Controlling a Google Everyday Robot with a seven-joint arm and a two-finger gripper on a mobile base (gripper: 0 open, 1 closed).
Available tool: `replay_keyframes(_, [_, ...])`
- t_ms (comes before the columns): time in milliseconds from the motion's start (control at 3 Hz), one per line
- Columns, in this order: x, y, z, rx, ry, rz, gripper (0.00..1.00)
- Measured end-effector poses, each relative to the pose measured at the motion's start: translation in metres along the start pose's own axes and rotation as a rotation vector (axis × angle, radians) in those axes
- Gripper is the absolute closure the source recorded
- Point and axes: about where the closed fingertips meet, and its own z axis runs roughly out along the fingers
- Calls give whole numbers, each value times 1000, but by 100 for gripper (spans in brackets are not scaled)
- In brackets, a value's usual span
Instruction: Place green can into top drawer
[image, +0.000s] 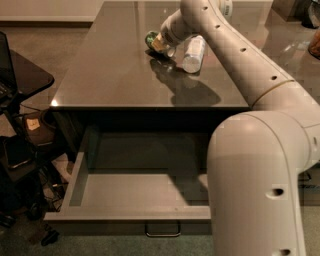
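At the far end of the dark grey bench (115, 75), the claw (161, 44) of the white arm (240, 55) is right against the small dark green metal can (151, 38). I cannot tell whether it grips the can. A white cylindrical bottle (194, 54) lies just beside them. Below, the wide grey top drawer (127, 212) stands pulled open.

Glossy grey table (110, 75), white bottle (194, 54) lying on it, claw (161, 44) at green can (151, 38)
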Motion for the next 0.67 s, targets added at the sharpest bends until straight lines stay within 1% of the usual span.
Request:
replay_keyframes(333, [4,0,-45,23,-45,5,100])
replay_keyframes(667, [5,5,-126,71,-125,18,100])
